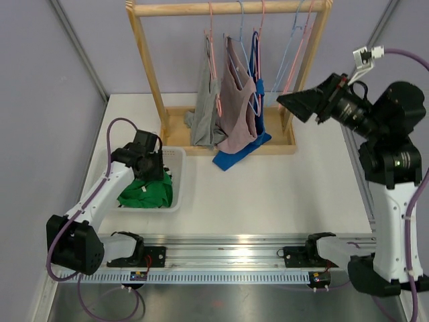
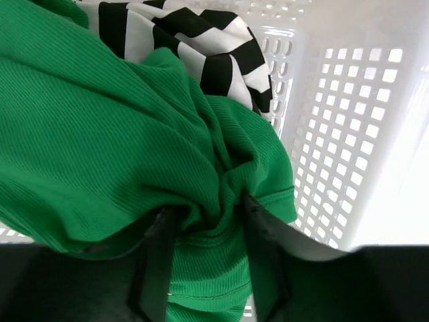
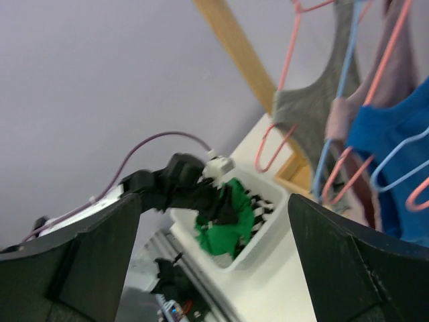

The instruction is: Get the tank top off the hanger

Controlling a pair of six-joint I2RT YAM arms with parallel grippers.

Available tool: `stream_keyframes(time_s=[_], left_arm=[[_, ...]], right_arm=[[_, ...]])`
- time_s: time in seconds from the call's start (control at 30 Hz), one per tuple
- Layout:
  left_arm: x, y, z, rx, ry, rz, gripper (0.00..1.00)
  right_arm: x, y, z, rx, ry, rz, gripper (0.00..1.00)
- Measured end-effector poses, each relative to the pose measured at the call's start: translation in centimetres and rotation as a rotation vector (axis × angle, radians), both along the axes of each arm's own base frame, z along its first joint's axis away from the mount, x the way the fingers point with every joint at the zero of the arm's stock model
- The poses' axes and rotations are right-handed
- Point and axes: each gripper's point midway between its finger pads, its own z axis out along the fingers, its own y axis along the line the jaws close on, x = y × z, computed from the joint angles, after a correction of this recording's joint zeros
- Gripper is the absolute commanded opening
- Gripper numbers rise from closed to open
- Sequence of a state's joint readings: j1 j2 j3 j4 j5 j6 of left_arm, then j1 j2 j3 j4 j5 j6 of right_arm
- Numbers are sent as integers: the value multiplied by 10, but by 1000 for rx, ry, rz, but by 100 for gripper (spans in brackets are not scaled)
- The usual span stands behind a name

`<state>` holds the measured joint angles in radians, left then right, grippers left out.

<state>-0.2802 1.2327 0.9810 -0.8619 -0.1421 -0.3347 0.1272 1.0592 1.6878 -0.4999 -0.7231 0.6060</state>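
Left gripper (image 2: 204,231): letting go of green ribbed tank top (image 2: 100,134) — inside white perforated plastic basket (image 2: 348,134).
Right gripper (image 1: 295,104): jaws spread wide.

the rack (image 1: 151,80) stands at the upper middle of the frame, at the back of the surface (image 1: 281,194). on it hang the left tank top (image 1: 204,107), the middle tank top (image 1: 236,114) and the right tank top (image 1: 259,90) side by side, bare hangers (image 1: 295,50) to their right. the basket (image 1: 177,158) sits at middle left, before the rack's left post; a garment (image 1: 144,193) lies in it, the left pincer (image 2: 208,206) on that garment. the right pincer (image 1: 289,106) is at upper right, beside the rack.
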Motion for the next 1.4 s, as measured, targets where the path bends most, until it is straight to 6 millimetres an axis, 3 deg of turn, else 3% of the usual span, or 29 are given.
stream_keyframes(time_s=[0.1, 0.2, 0.33, 0.57, 0.8, 0.83, 1.03, 1.07, 1.2, 1.3, 1.4], left_arm=[[0, 0, 2, -2, -9, -4, 99], [-2, 2, 9, -12, -53, 9, 99], [-5, 10, 37, -16, -175, 35, 99], [-12, 25, 84, -33, -395, 97, 99], [-9, 21, 80, -44, -386, 87, 99], [-8, 19, 77, -45, -374, 82, 99], [-10, 12, 72, -65, -354, 48, 99], [-10, 10, 72, -68, -353, 38, 99], [-11, 2, 70, -79, -339, 2, 99], [-12, -4, 67, -86, -325, -24, 99], [-13, -8, 67, -90, -321, -43, 99]], right_arm=[[39, 2, 10, -50, -3, -61, 93], [73, 13, 11, -130, 2, -116, 88], [108, 26, 7, -227, 0, -200, 81], [175, 22, -30, -415, 40, -433, 65], [223, 31, -72, -561, 72, -519, 49], [228, 30, -78, -581, 76, -532, 41], [245, 21, -97, -664, 90, -594, 25], [246, 20, -98, -674, 87, -601, 19], [249, 16, -94, -690, 68, -620, 17], [250, 16, -94, -701, 59, -620, 0], [250, 16, -93, -704, 56, -621, 0]])
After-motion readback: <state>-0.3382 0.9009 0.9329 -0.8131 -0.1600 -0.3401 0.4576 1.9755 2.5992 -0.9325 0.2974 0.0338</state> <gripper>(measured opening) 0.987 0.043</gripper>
